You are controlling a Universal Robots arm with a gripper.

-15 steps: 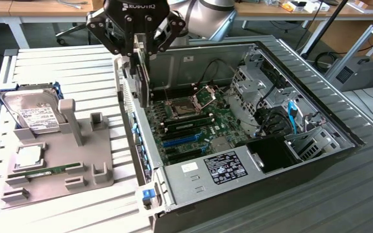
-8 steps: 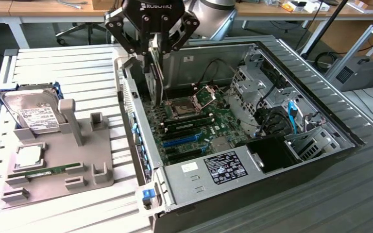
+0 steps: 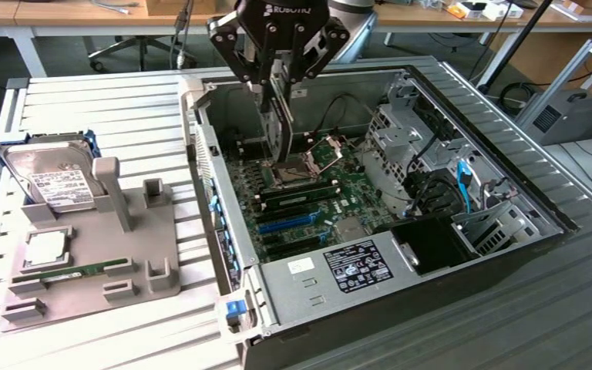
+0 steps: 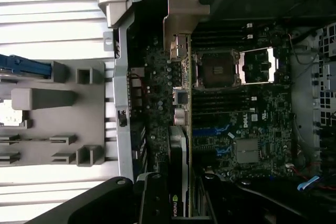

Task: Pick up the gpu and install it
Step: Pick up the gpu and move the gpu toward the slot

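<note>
Green board and black face on edge: that's the gpu [image 3: 298, 142], clamped between my fingers and hanging inside the open case [image 3: 492, 146], over the motherboard [image 3: 353, 189]. My hand [image 3: 274, 104] is clenched on the card's upper edge. The grip looks firm and the card sits upright, not tilted.

From the wrist view the gpu [image 4: 178, 129] runs as a thin line beside the processor socket [image 4: 218, 69]. Its silver bracket [image 4: 181, 9] is up near the case's back wall.

To do this well, I reckon the card's long edge has to be turned parallel to the blue slots [image 3: 286, 223]. The bracket should be lined up with the opening in the back wall before any pressure goes on. Straight down, no twist, is how I'd judge it. I can't tell whether the bottom edge is touching the board yet.

Pose check: my wrist points straight down into the case, fingers vertical, well clear of the surface [image 3: 101, 92] on the exterior view's left.
</note>
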